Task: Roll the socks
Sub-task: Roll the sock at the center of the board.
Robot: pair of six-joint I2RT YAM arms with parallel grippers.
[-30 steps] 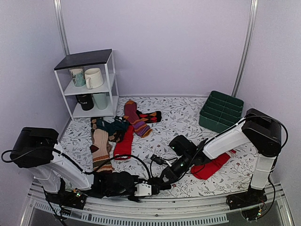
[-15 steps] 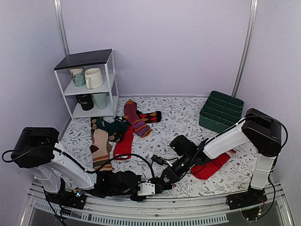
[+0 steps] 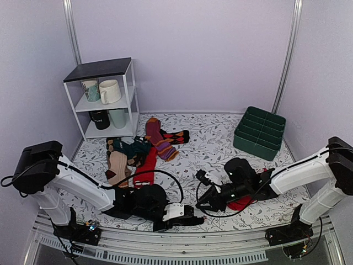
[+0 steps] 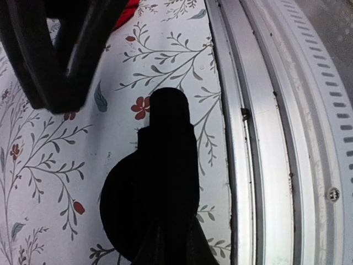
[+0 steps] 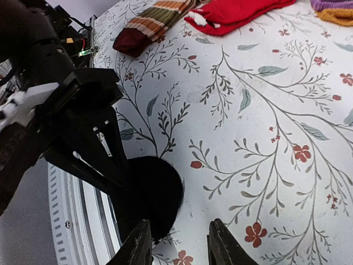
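The black socks point(image 5: 157, 193) are a rounded bundle on the flowered tablecloth next to the near rail. They also show in the left wrist view point(image 4: 124, 215) and as a small dark lump in the top view point(image 3: 193, 212). My left gripper point(image 3: 186, 212) lies low along the near edge and is shut on the bundle; its dark fingers point(image 5: 105, 165) run into it. My right gripper point(image 5: 176, 245) is open and empty, just above the cloth, with the bundle by its left finger. In the top view the right gripper point(image 3: 203, 200) sits just right of and beyond the bundle.
The metal rail point(image 4: 265, 138) runs right beside the bundle. A big red sock point(image 3: 240, 203) lies under the right arm. Several socks lie at the back left, among them a red one point(image 3: 146, 165) and a purple-and-orange one point(image 3: 159, 141). There is a white shelf point(image 3: 105, 99) with mugs and a green bin point(image 3: 259, 132).
My left gripper has stayed almost in place at the near edge with the black bundle. My right gripper has moved up and to the right, and now sits a little apart from the bundle.
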